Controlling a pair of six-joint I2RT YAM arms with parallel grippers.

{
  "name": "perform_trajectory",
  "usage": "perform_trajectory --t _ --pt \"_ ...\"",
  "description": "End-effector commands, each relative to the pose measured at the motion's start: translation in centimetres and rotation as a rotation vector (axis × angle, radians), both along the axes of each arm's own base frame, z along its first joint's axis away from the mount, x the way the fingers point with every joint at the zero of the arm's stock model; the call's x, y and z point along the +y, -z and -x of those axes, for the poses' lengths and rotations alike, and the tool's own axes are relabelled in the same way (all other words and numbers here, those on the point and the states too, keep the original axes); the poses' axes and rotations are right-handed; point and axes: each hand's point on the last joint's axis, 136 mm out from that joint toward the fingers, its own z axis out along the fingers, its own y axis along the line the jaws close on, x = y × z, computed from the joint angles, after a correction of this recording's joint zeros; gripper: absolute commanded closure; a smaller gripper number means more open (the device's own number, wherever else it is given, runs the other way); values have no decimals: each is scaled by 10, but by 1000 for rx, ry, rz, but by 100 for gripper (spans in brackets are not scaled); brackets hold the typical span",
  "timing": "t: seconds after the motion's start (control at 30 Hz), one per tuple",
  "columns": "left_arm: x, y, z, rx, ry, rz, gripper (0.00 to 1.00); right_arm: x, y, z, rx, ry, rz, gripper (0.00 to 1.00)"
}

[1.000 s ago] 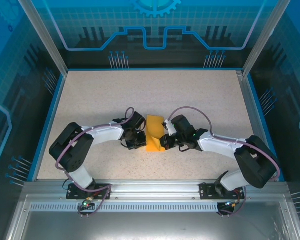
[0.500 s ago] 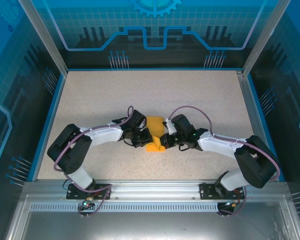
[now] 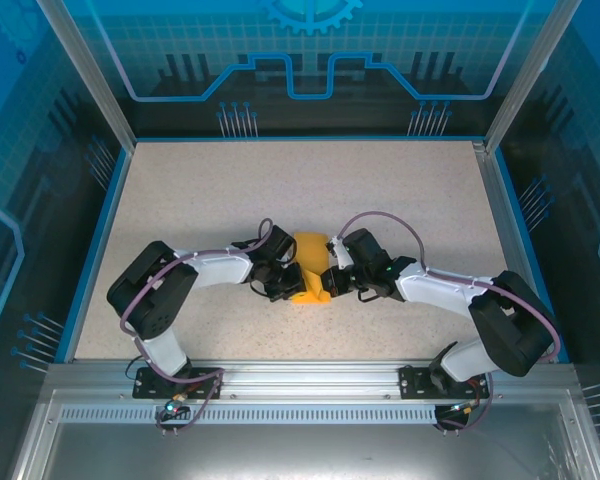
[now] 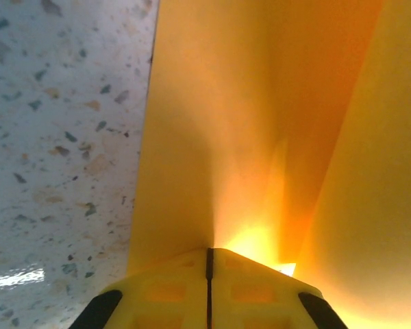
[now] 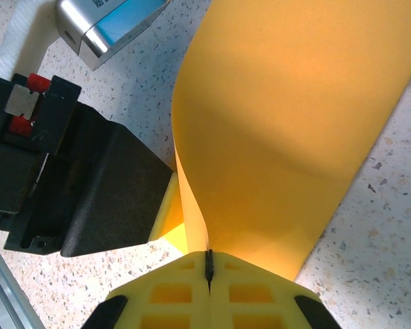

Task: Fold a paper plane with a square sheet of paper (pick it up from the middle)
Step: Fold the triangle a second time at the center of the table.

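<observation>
The square sheet of paper (image 3: 308, 250) is bright orange and lies as a narrow folded strip at the table's centre, its near end lifted and curved. It has no pointed paper plane shape. My left gripper (image 3: 291, 284) pinches its near left edge; in the left wrist view the yellow fingertips (image 4: 185, 288) meet at the left gripper (image 4: 209, 251) with the paper (image 4: 260, 123) rising from the seam. My right gripper (image 3: 326, 284) is shut on the near right edge; in the right wrist view the paper (image 5: 288, 116) curls up from the right gripper (image 5: 207, 255).
The speckled table (image 3: 200, 200) is ringed by a blue rim and metal posts (image 3: 85, 70). The left gripper's black body (image 5: 89, 192) sits close beside the right fingers. Open tabletop lies behind the paper and on both sides.
The left gripper has slid right onto the paper's near left edge and closed on it. The paper's near end has bunched up between the two grippers. The right arm has stayed put.
</observation>
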Motion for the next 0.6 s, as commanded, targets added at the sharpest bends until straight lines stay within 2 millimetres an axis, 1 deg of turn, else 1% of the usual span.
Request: perform_trajectory --t 0.0,0.1,0.23,0.43,0.57 --pt "28 22 13 41 10 -164 93 1 -7 -1 4 -4 -33 99" --pt "34 20 11 27 20 -198 93 8 -9 -1 15 -16 -61 99" --pt "39 15 5 3 34 -215 92 11 -10 -4 16 -12 -75 99" --pt "41 8 1 -30 97 -241 90 15 -10 -6 20 -19 -76 98" --pt "36 0 -3 -51 117 -223 89 16 -8 -7 24 -22 -74 98"
